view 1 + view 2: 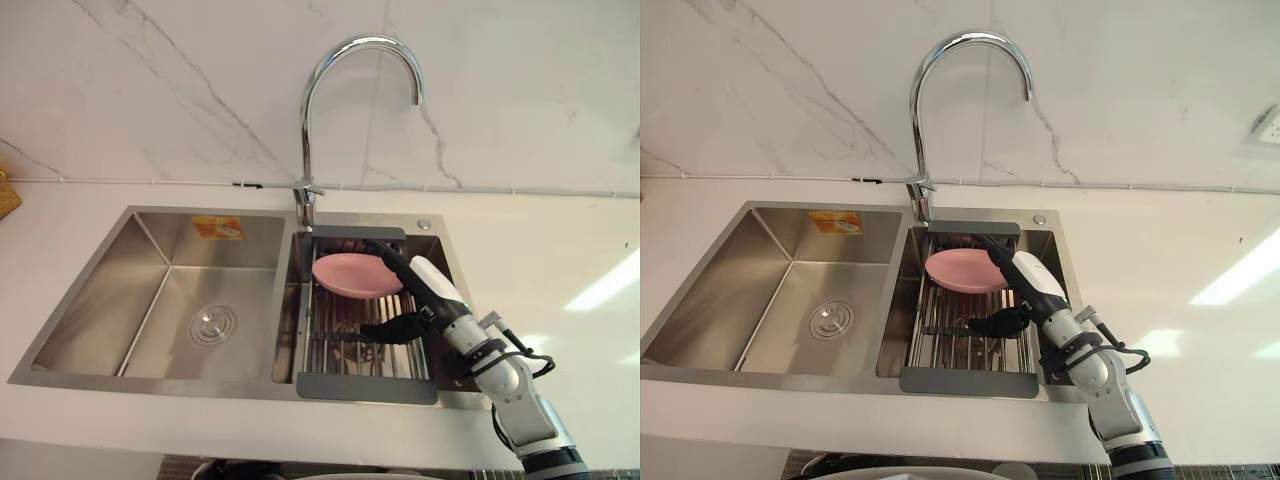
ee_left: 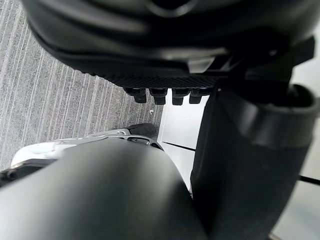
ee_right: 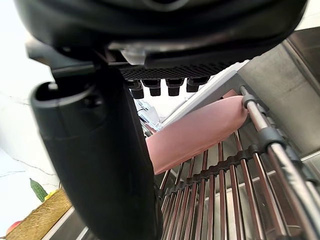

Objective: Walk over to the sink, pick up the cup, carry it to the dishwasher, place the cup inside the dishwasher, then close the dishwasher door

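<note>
Over sink's (image 1: 140, 290) right basin: 1 rack (image 1: 365, 388) w/ 1 pink dish (image 1: 350, 275); right hand (image 1: 422, 288) spread, straight fingers beside dish. Left hand (image 2: 165, 50) relaxed, above floor (image 2: 50, 110).

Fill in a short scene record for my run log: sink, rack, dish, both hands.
sink: two-basin stainless steel sink, curved chrome faucet behind
rack: grey-framed metal drying rack across right basin
dish: shallow pink dish lying on rack
right hand: dark right hand open, fingers straight beside dish
left hand: dark left hand open, holding nothing
</note>
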Controlling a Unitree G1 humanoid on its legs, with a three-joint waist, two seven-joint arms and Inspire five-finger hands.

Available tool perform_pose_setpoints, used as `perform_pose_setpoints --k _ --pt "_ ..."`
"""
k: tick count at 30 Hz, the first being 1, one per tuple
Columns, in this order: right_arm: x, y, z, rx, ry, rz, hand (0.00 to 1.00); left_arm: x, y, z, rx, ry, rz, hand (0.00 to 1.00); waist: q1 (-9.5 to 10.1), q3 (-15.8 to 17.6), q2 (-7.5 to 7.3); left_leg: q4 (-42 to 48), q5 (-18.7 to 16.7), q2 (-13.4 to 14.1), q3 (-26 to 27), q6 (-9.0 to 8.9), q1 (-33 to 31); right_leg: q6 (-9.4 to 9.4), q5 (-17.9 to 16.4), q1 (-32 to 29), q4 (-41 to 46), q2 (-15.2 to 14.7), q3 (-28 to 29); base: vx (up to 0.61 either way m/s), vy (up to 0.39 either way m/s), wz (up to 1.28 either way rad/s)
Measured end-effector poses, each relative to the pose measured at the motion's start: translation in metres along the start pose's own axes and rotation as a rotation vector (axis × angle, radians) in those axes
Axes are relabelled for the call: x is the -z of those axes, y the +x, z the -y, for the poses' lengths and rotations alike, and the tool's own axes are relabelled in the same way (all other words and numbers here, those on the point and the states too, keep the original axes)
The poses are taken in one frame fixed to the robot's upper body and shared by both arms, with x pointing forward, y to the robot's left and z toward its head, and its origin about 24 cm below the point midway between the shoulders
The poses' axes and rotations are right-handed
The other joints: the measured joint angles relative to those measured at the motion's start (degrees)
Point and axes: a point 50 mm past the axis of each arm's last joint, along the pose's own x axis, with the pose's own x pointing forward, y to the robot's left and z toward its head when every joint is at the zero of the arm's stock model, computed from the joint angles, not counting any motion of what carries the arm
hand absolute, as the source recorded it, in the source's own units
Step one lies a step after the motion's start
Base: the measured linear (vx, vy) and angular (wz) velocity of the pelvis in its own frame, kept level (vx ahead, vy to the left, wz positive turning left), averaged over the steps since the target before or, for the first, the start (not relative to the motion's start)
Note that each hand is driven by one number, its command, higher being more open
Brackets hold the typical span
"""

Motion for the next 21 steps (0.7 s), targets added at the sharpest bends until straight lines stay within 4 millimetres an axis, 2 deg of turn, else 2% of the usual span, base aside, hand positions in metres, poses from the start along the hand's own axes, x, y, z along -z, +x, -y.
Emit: perform_pose_setpoints --k 3,4,17,21 --pt "0.000 0.006 -0.003 0.013 -0.037 0.001 1.00 -0.001 0.000 0.000 0.002 0.002 0.002 1.00 0.36 0.0 -0.03 0.0 0.0 0.0 -0.1 0.03 0.0 0.00 0.0 0.0 0.0 0.0 -0.1 0.00 0.000 0.00" --pt "0.000 0.007 -0.004 0.016 -0.053 0.001 0.00 -0.001 0.000 0.001 0.002 0.003 0.002 1.00 0.48 0.0 -0.03 0.0 0.0 0.0 -0.1 0.03 0.0 0.00 0.0 0.0 0.0 0.0 -0.1 0.00 0.000 0.00" --pt "0.007 0.017 -0.019 0.099 -0.264 -0.009 0.00 -0.003 0.000 0.001 0.005 0.013 0.006 1.00 1.40 0.0 -0.09 0.0 0.2 -0.4 -1.4 0.23 -0.4 0.17 -0.1 0.5 -0.1 -0.3 -1.4 0.00 0.002 0.05" --pt "0.000 0.025 -0.012 0.191 -0.328 0.051 0.00 -0.005 0.000 0.001 0.005 0.022 0.010 1.00 1.82 0.0 -0.16 0.0 0.2 -0.6 -1.9 0.32 -0.4 0.21 -0.2 0.8 -0.1 -0.5 -1.8 0.00 0.002 0.07"
